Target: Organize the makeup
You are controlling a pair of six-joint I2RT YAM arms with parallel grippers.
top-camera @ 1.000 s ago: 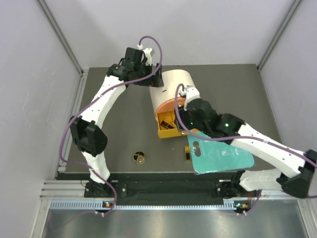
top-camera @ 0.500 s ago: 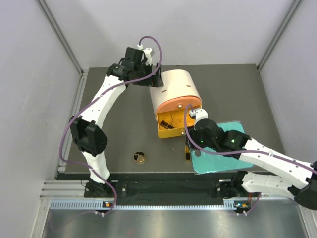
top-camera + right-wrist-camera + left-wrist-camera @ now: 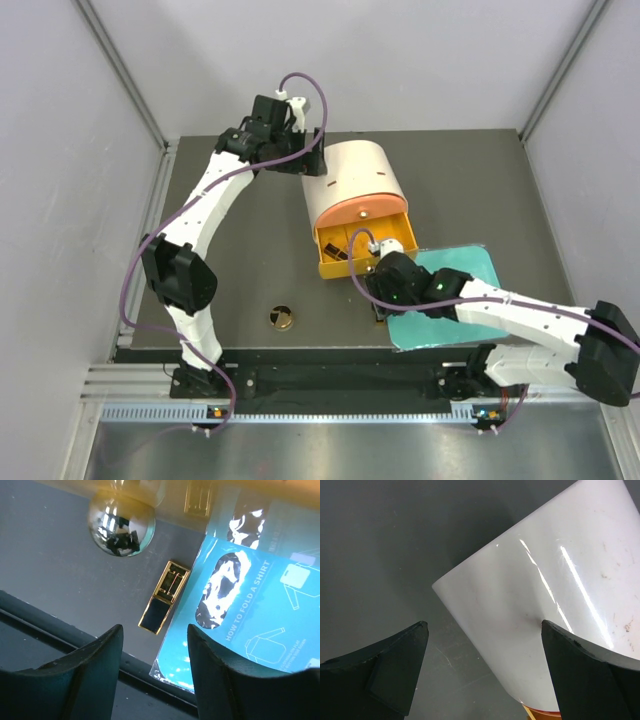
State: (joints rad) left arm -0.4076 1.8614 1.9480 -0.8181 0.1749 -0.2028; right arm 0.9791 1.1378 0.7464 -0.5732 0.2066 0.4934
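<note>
Hiding the black-and-gold piece (image 3: 165,596) from above, right hand (image 3: 155,630) spread; left hand (image 3: 483,625) spread too.

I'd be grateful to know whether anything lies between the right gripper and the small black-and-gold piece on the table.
Nothing visible does. In the right wrist view the right gripper hangs open over the black-and-gold rectangular piece, with no object between them. The teal board lies close along the piece's side, touching or nearly so, and might crowd one finger.
</note>
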